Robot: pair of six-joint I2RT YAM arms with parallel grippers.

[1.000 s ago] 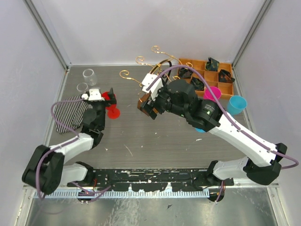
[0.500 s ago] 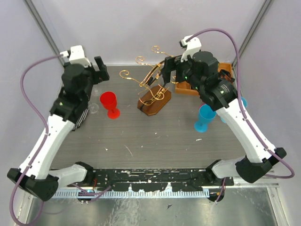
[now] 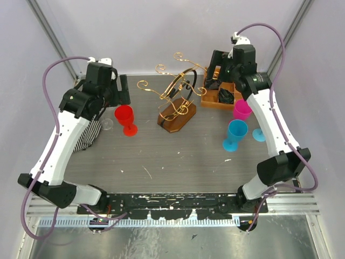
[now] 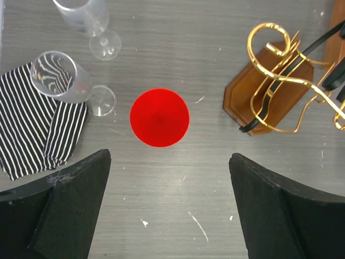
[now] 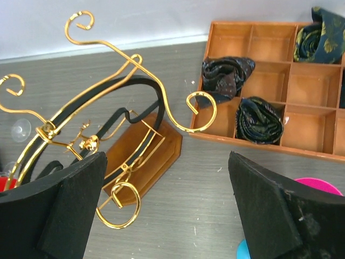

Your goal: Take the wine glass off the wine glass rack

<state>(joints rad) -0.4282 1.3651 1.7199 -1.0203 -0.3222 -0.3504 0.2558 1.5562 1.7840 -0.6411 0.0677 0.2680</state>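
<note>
At your far left a striped cloth [image 4: 32, 129] lies flat on the counter [image 4: 172, 32]. One clear wine glass [image 4: 60, 80] overlaps the cloth's edge and a second clear wine glass [image 4: 86, 16] lies beyond it. Your left jaws stand wide apart, gripping nothing, high above the red wine glass [image 4: 159, 117]. That glass stands upright on the counter, off the wine glass rack [image 3: 175, 105] and just to its left without touching. The rack's gold scrolls and black band rise from its brown wooden base [image 4: 269, 91] mid-counter. Your right jaws are also spread wide and grip nothing, raised just to the right of the rack. Right of the rack sits the wooden tray [image 5: 267, 81] with rolled dark fabric [image 5: 260, 120] in some compartments. A pink cup [image 3: 242, 109] stands in front of the tray, and a blue wine glass [image 3: 236, 133] stands upright nearer you.
</note>
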